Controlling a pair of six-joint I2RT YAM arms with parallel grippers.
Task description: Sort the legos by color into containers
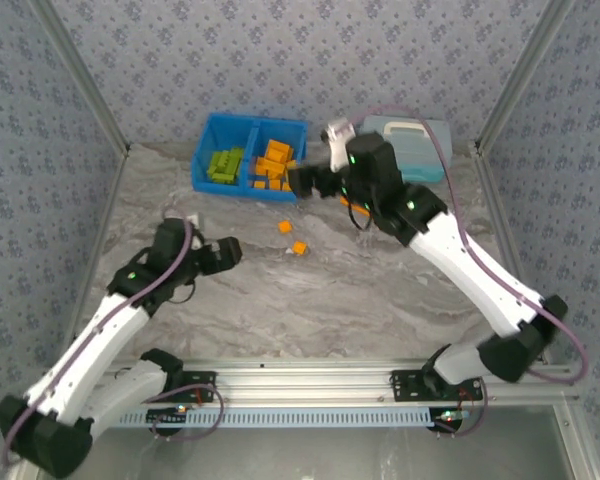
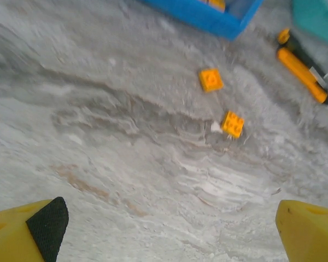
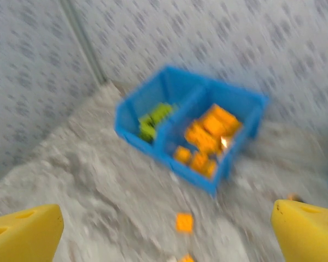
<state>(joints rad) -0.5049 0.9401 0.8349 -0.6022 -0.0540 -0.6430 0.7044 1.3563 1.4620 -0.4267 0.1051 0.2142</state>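
With my L gripper (image 2: 169, 226) and R gripper (image 3: 167, 226) both spread wide and empty, a misaligned descent could knock the two loose orange legos (image 2: 232, 123) away w/o a grasp.

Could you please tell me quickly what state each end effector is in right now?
Left end effector: open, holding nothing.
Right end effector: open, holding nothing.
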